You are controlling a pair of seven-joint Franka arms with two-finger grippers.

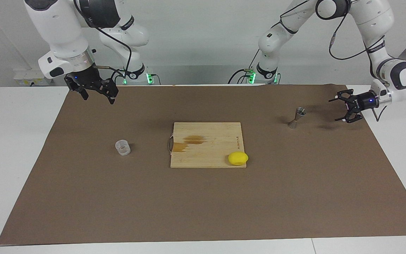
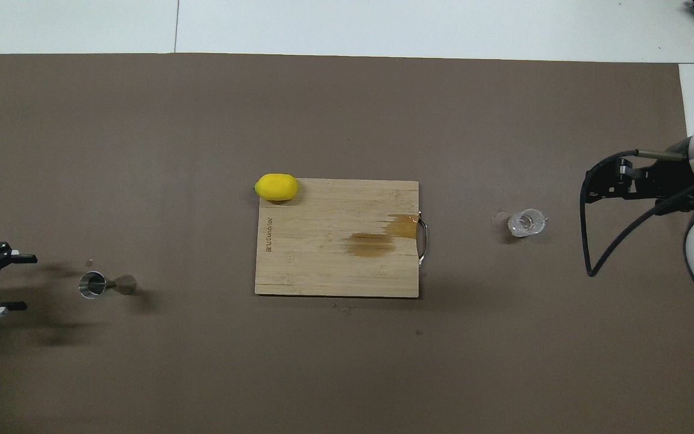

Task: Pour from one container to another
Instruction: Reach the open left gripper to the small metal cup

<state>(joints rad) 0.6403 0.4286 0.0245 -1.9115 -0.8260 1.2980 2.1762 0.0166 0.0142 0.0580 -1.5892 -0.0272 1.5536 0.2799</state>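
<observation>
A: Take the wooden cutting board (image 1: pixel 206 145) as the mark; what sits toward the right arm's end from it?

B: The right gripper (image 1: pixel 97 92) hangs in the air over the brown mat (image 1: pixel 203 204), above the right arm's end, about midway between front and back; its fingers stand spread wide and hold nothing; the arm waits. Below it, between that end and the board, stands the clear cup (image 1: pixel 122 147), upright on the mat; it is well apart from those fingers and nothing touches it.

A: And the board itself?

B: It lies flat at the middle of the mat, metal handle (image 1: pixel 169 142) turned toward the cup; a dark wet stain (image 1: pixel 190 142) spreads in from the handle edge; a yellow lemon (image 1: pixel 238 158) rests on the corner farthest from the robots, toward the left arm's end.

A: Then toward the left arm's end of the table?

B: The silver jigger (image 1: pixel 297 117) stands upright on the mat, a little nearer to the robots than the board; the left gripper (image 1: pixel 342 110) is low over the mat just outside it, lying level with its open mouth turned toward the jigger; the fingers (image 1: pixel 339 119) are fully spread and empty; the jigger stands near their tips, not between them, with bare mat showing in the gap; seen from overhead it lines up with the space between the two fingers (image 2: pixel 18 259).
</observation>
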